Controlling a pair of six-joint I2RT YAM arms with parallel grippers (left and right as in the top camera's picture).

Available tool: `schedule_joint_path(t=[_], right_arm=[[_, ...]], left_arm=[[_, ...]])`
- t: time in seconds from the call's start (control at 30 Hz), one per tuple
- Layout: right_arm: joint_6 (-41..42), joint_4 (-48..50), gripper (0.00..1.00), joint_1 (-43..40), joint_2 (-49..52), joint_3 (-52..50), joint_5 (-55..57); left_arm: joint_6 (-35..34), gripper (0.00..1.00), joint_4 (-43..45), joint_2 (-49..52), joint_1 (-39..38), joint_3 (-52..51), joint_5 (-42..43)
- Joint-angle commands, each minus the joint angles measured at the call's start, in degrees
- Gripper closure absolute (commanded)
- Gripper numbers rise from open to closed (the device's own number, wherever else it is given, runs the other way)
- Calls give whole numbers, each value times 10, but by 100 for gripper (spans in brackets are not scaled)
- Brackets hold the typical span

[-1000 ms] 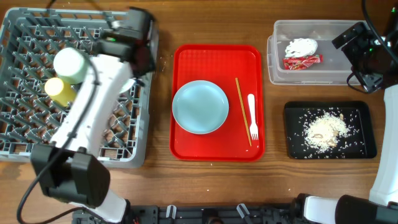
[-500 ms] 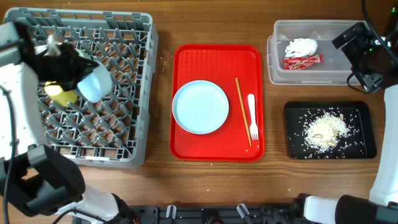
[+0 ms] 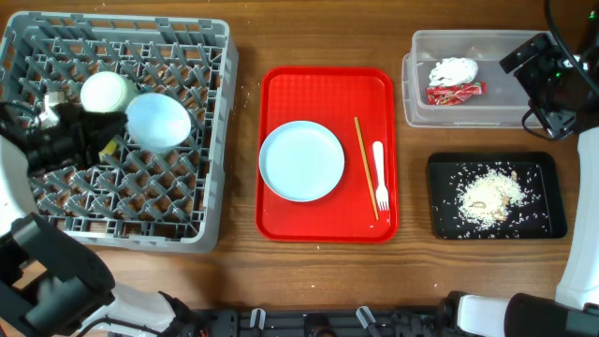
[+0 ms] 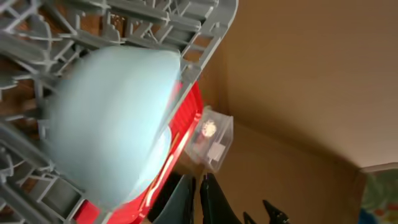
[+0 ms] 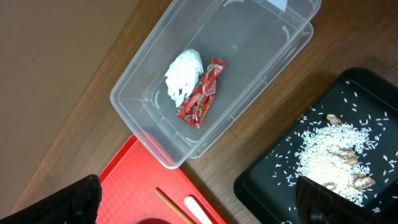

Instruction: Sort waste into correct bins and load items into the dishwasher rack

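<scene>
The grey dishwasher rack (image 3: 211,187) holds a light green bowl (image 3: 105,92), dome up, and a pale blue bowl (image 3: 157,120), tilted, with a sliver of the yellow cup (image 3: 110,147) showing. My left gripper (image 3: 110,136) is shut just left of the blue bowl (image 4: 106,124), its fingers (image 4: 186,199) pinching its rim. On the red tray lie the plate (image 3: 301,161), chopsticks (image 3: 365,168) and fork (image 3: 379,176). My right gripper (image 3: 546,94) hangs open and empty by the clear tub (image 5: 273,81), which holds the napkin (image 5: 182,74) and wrapper (image 5: 202,93).
The black tray (image 3: 543,225) at the right front carries a heap of rice scraps (image 3: 491,192). The red serving tray (image 3: 281,220) sits mid-table between the rack and the bins. My left arm comes over the rack's left edge.
My left arm swung from the rack's right side to its left. The blue bowl, tilted at the gripper half a second ago, is still tilted beside the green bowl. The right arm stayed still.
</scene>
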Motion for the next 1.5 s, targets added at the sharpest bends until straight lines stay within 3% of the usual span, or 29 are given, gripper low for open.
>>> schedule_joint_path(t=[0.0,0.2,0.27,0.4,0.47,0.5,0.7,1.0,1.1,1.3,1.47], right_arm=[[-6,0,0,0,4,-1,1],[-6,0,0,0,4,-1,1],[-6,0,0,0,4,-1,1],[-6,0,0,0,4,-1,1],[-6,0,0,0,4,-1,1],[-6,0,0,0,4,-1,1],[-6,0,0,0,4,-1,1],[-6,0,0,0,4,-1,1],[-6,0,0,0,4,-1,1],[-6,0,0,0,4,-1,1],[-6,0,0,0,4,-1,1]], left_arm=[[15,96,-13,-4,23,-6,26],[89,96,-28,-37,26,-5,23],[89,90,-28,-68,26,-3,16],[89,61,-23,-151,2,12,-87],[89,31,-7,-194,-20,14,-144],[87,1,1,-217,-34,14,-170],[87,0,29,-302,-135,14,-298],[53,0,41,-321,-439,14,-657],[53,0,69,-321,-503,14,-659],[109,0,99,-297,-553,14,-688],[99,3,43,-193,-553,13,-900]])
